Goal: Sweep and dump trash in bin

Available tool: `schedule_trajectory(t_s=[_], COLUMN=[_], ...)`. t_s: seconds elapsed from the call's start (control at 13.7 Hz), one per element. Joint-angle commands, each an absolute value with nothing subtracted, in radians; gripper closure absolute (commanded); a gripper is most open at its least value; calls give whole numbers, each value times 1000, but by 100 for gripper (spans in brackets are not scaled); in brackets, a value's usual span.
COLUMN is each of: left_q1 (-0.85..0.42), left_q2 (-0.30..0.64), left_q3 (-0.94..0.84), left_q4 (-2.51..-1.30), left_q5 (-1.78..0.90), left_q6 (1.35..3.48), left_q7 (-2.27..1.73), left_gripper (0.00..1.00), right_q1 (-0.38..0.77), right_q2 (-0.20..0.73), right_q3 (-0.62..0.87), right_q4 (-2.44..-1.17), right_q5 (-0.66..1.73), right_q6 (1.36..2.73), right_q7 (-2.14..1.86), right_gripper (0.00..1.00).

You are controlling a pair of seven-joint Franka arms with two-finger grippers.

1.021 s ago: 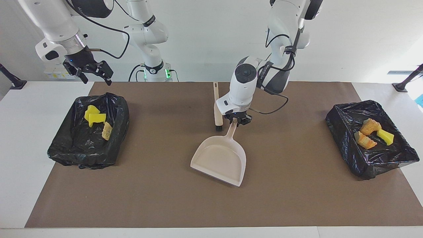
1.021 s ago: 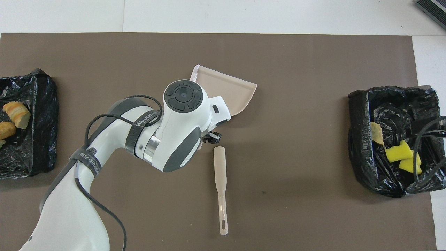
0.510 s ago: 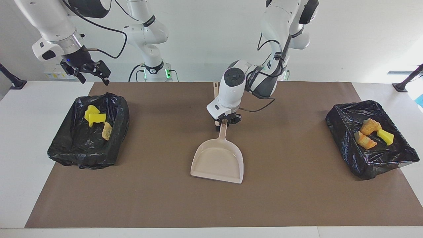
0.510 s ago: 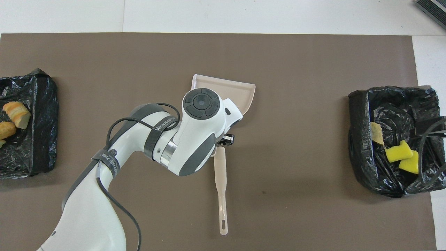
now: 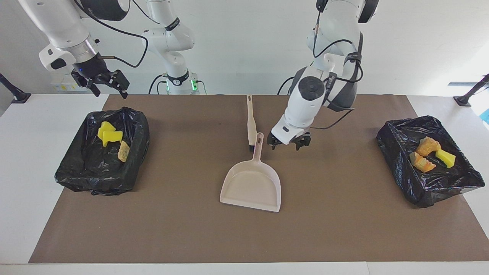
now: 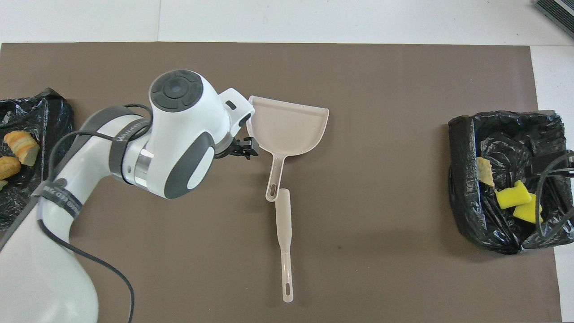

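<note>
The beige dustpan (image 5: pixel 250 187) (image 6: pixel 289 130) lies flat on the brown mat (image 5: pixel 344 214), empty, its handle pointing toward the robots. The beige brush (image 5: pixel 251 122) (image 6: pixel 283 233) lies just nearer to the robots, its tip at the handle's end. My left gripper (image 5: pixel 285 145) (image 6: pixel 244 150) hangs open beside the dustpan's handle, holding nothing. My right gripper (image 5: pixel 103 82) waits open above the black-lined bin (image 5: pixel 76 172) (image 6: pixel 466 197) at the right arm's end. Trash lies in both bins: yellow sponge pieces (image 5: pixel 109 135) (image 6: pixel 515 202) here, bread bits (image 5: pixel 424 152) (image 6: pixel 20 146) in the other.
A second black-lined bin (image 5: pixel 405 172) (image 6: pixel 58 134) stands at the left arm's end of the table. Black camera stands (image 5: pixel 468 95) sit on the white table at both ends, near the robots.
The left gripper opened, let go of the dustpan's handle and moved away toward the left arm's end. The dustpan swung straight and now rests still. The right arm barely moved.
</note>
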State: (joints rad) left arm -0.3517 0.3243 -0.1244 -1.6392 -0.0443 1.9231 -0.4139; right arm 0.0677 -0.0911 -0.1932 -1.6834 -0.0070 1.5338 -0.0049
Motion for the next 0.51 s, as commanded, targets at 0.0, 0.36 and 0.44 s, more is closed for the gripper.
schedule_trajectory(t_s=[0.0,0.36,0.44], left_q1=[-270,-128,-97], left_q2=[291,246,230], left_q3=[-130,-127,-124], left_q4=[-1641,-1634,-1635], left_q5=[-57,-49,-48], left_q6=[1907,1901,1898], left_q7=[-414,-198,-168], left_gripper=[0,0,0], right_q1=[57,57,54], right_q2=[-91,-92,-97], right_q3=[-181,-181,-183], right_q4=[-1674,-1678,-1686], right_q5=[-12,-11,-11], right_q6=[1516,1513,1509], right_q7=[-37,-37,-37], right_gripper=[0,0,0])
